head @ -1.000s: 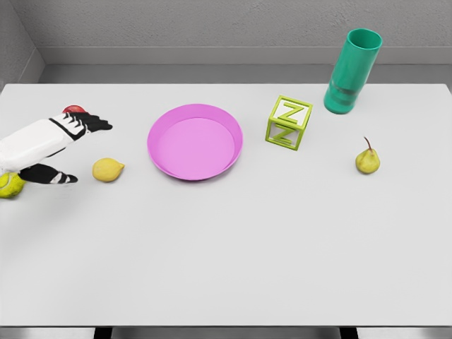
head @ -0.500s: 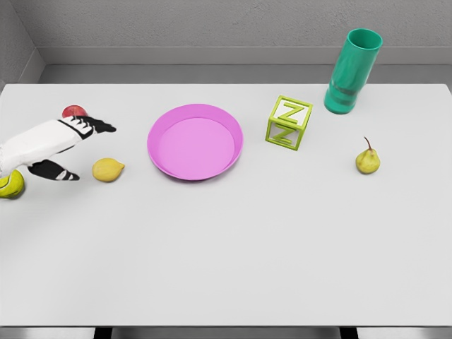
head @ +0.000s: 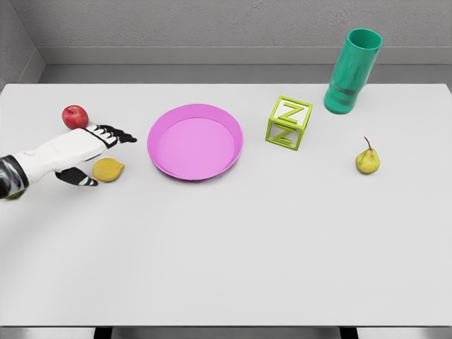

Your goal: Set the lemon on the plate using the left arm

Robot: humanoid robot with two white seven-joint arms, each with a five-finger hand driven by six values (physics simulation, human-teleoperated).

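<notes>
Left robot hand (head: 90, 152) is where I'm looking first: it reaches in low from the left edge of the counter (head: 226, 247), fingers spread and holding nothing, the long fingers stretched flat toward the right and the thumb hanging below them. The lemon (head: 108, 170) sits on the counter just under those fingers and just right of the thumb tip, close enough that I can't tell whether the thumb touches it.

I judge the step in hand to be the grasp itself. To do it well I'd lower the palm over the lemon so it sits centred between thumb and fingers, then close evenly; the fruit is rounded and will likely roll off toward the right if the thumb nudges it first. An apple (head: 75, 116) lies just beyond the knuckles, so I'd keep the hand from sweeping back into it.

The plate (head: 195, 142) is a shallow pink dish a short way right of the fingertips, and it holds nothing. Far beyond it to the right stands a green cup (head: 352, 70), tilted as seen from here; I can't see inside. A letter block (head: 289, 123) and a pear (head: 367, 160) lie out that way too, well apart from my path.
</notes>
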